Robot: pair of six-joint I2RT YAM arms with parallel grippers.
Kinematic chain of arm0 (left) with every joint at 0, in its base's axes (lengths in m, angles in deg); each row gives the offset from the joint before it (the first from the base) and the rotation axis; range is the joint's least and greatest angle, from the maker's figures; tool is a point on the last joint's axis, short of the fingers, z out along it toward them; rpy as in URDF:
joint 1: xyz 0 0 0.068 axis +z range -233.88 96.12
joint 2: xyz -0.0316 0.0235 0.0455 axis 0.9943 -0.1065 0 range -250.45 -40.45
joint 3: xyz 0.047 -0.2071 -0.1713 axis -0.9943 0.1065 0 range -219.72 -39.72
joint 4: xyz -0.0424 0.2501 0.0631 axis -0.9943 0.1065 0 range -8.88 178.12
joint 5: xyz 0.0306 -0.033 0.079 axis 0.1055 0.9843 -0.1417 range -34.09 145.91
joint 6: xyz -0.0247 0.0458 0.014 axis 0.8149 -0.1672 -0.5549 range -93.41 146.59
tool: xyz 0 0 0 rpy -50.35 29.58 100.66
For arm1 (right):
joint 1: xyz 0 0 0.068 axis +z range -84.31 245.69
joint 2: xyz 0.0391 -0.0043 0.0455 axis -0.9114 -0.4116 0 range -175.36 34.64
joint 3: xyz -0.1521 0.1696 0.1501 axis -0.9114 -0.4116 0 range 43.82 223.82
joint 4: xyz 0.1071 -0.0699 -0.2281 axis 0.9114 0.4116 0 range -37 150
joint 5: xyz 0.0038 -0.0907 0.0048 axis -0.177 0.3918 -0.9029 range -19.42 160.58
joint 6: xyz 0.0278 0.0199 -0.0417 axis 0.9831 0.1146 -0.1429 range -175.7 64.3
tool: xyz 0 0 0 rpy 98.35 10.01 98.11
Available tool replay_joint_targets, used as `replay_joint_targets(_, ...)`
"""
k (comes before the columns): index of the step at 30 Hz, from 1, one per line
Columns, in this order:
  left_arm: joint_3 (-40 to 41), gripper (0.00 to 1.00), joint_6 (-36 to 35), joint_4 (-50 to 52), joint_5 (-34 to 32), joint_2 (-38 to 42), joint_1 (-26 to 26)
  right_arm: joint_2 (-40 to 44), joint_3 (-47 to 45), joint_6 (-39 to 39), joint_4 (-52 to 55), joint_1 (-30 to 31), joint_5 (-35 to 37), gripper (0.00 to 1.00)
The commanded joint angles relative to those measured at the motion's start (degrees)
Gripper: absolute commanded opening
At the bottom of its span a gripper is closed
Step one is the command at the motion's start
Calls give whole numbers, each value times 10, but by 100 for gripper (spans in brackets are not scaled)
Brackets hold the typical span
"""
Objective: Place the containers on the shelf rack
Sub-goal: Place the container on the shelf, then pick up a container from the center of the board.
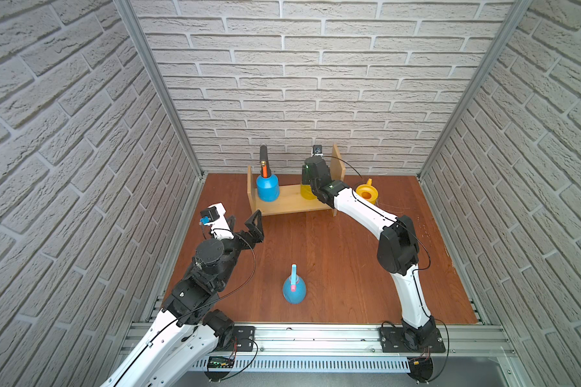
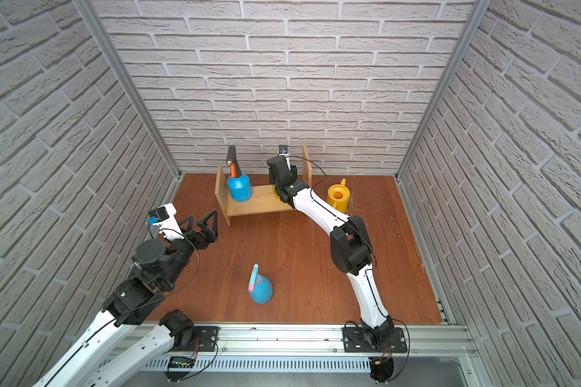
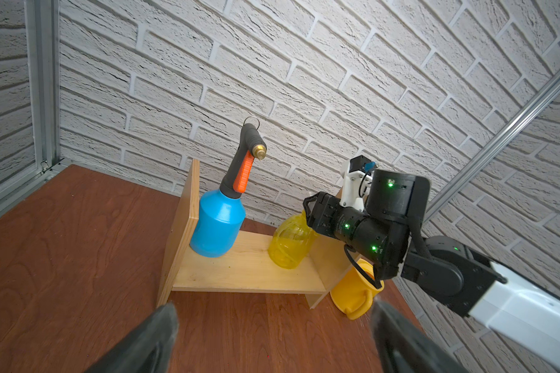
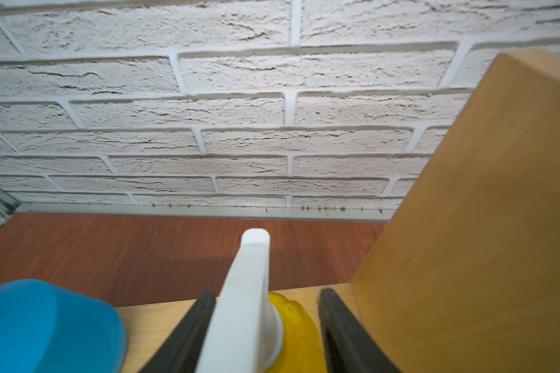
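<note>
sprayer (image 1: 267, 189), trigger bottle (image 3: 290, 243) on rack (image 1: 289, 204) | can (image 1: 368, 194) right | teardrop bottle (image 1: 294, 289) before

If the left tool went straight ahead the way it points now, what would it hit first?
Probably the shelf rack, somewhere along the front edge of its board. Depth and height are hard to judge from these views.

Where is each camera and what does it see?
Top views: high at the front, looking down; left arm, right arm, shelf rack, table.
Left wrist: on the left arm, facing the rack; open left hand, right arm show.
Right wrist: on the right arm, facing the back wall; right hand flanking yellow trigger bottle.
Shared: both wrist views show the blue pump sprayer.
</note>
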Motion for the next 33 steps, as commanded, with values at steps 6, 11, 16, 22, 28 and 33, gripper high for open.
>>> replay_joint_targets(6,3,98,-3,-21,4,4,3,59,-30,-16,-8,3,-27,85)
replay_joint_targets(11,0,98,-11,-20,7,5,2,114,-80,-35,-7,9,-72,100)
replay_joint_targets(16,-1,98,-18,-21,9,3,3,196,-153,-24,-3,10,-118,100)
replay_joint_targets(22,-4,98,-25,-28,26,-9,3,298,-252,-26,-26,13,-212,100)
replay_joint_targets(28,-6,98,-27,-39,52,-34,3,391,-360,-50,-65,13,-284,100)
replay_joint_targets(33,-11,98,-38,-35,91,-58,2,482,-497,-36,-170,12,-396,100)
